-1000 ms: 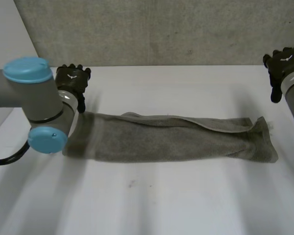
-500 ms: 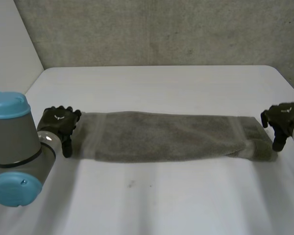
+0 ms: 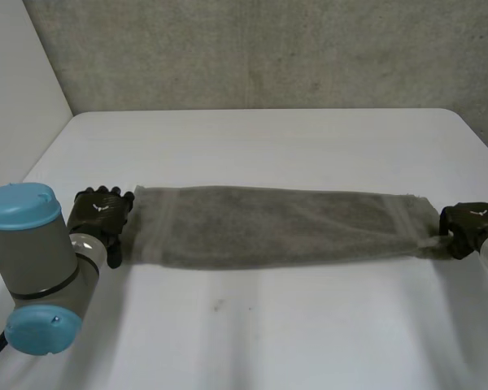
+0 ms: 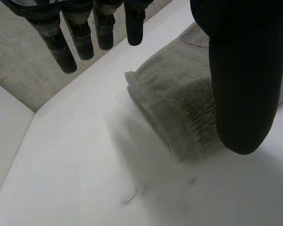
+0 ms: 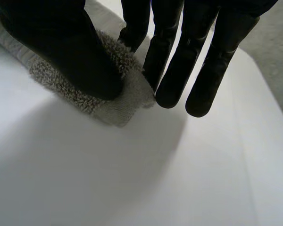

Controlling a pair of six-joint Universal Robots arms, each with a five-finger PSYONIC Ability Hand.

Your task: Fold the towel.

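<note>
Across the middle of the white table (image 3: 268, 333) lies the grey towel (image 3: 285, 227), folded lengthwise into one long, narrow band that runs flat from side to side, stitched hem bands visible near both short ends. Left hand (image 3: 100, 213) sits just beside the towel's left short end, its grey left arm (image 3: 37, 260) with light-blue caps close to the camera. Left wrist view: fingers (image 4: 85, 33) straight and spread well away from the thumb (image 4: 245, 70), tips hanging clear above the bare table; the towel's layered end (image 4: 179, 103) lies flat on the table under the hand, partly hidden behind the thumb, and nothing is grasped. Right hand (image 3: 472, 226) is at the towel's right short end, at the near corner, which is drawn out to a small point toward it. Right wrist view: thumb (image 5: 61, 42) bears on top of the fluffy towel corner (image 5: 118, 101), straight fingers (image 5: 179, 70) close against its other side, so the corner is pinched between them; fingertips reach past the cloth's edge, over the table. Rough grey wall (image 3: 268, 49) stands behind the table's far edge.
</note>
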